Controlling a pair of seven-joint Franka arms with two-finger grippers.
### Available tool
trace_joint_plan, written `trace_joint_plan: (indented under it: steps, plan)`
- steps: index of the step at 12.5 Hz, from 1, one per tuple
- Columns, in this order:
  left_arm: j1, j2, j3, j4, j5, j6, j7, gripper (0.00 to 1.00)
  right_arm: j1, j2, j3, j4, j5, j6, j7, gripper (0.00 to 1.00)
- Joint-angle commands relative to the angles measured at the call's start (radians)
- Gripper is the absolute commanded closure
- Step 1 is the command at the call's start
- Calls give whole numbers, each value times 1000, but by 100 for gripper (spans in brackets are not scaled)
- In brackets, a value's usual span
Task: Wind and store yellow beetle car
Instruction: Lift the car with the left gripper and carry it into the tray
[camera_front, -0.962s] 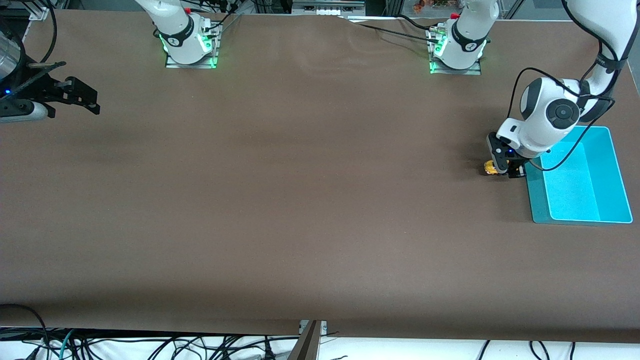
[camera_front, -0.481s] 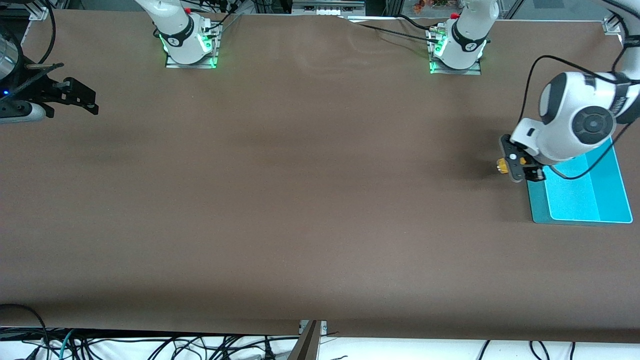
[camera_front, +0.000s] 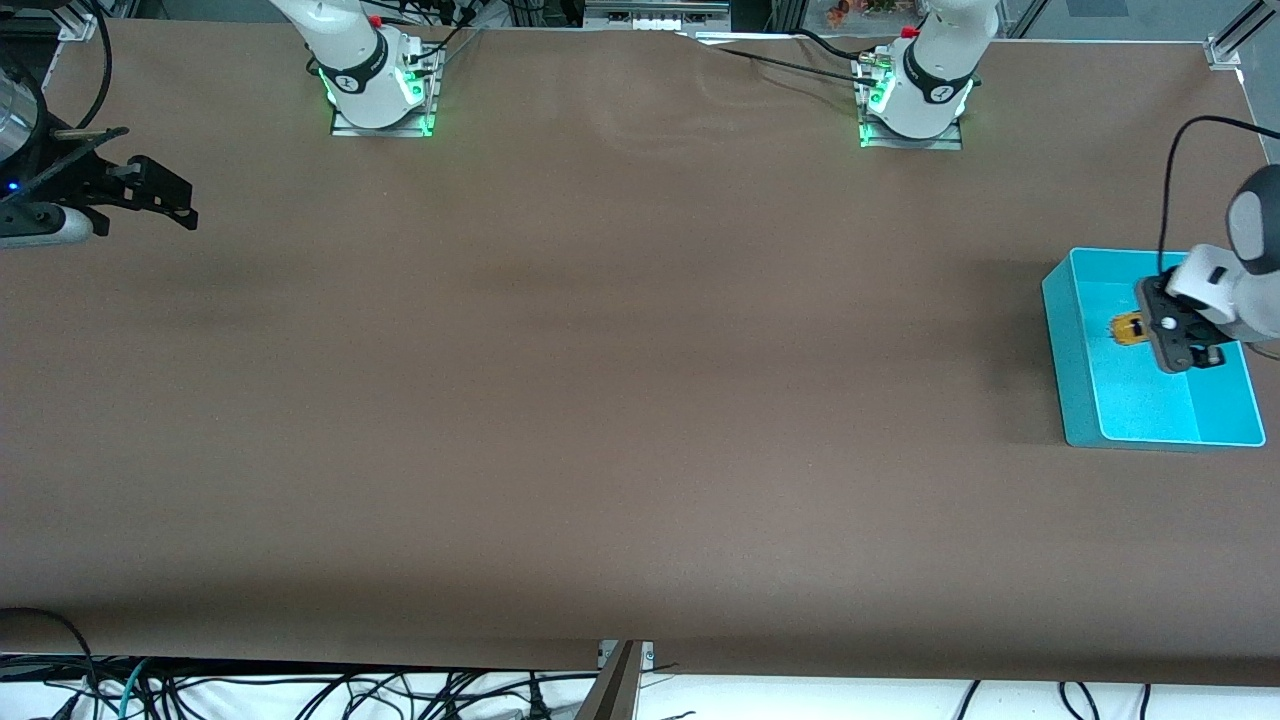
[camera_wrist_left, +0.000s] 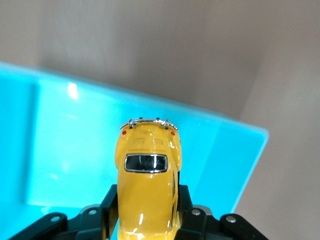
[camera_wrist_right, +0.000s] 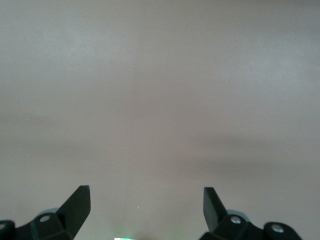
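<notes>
My left gripper (camera_front: 1150, 335) is shut on the yellow beetle car (camera_front: 1128, 328) and holds it in the air over the inside of the turquoise bin (camera_front: 1068, 330). In the left wrist view the car (camera_wrist_left: 148, 185) sits between the two black fingers (camera_wrist_left: 111, 210), its rear window up, with the bin's floor (camera_wrist_left: 65, 150) below it. My right gripper (camera_front: 165, 195) waits open and empty at the right arm's end of the table. In the right wrist view its fingers (camera_wrist_right: 77, 205) stand wide apart over bare tabletop.
The brown table (camera_front: 620, 380) carries only the turquoise bin, at the left arm's end. The two arm bases (camera_front: 380, 85) stand along the table's edge farthest from the front camera. Cables hang below the table's near edge (camera_front: 300, 690).
My left gripper lifted the yellow car from the table beside the bin and carried it over the bin's wall, so it now hangs above the bin's inside. The right arm has not moved.
</notes>
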Motion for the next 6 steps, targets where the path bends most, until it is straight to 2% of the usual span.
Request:
trace_joint_plan:
  steps: [1, 3, 5, 6]
  plan:
    - [86, 128, -16, 35, 26, 81, 89, 93, 0, 9, 1, 27, -7, -31, 4, 0]
    - [102, 172, -16, -12, 81, 180, 115, 91, 0, 9, 0, 29, -7, -33, 5, 0]
    - [118, 170, -18, -49, 147, 262, 129, 81, 0, 9, 1, 29, -5, -33, 7, 0]
    - [117, 172, -18, -48, 149, 268, 140, 50, 0, 9, 0, 29, -5, -33, 4, 0]
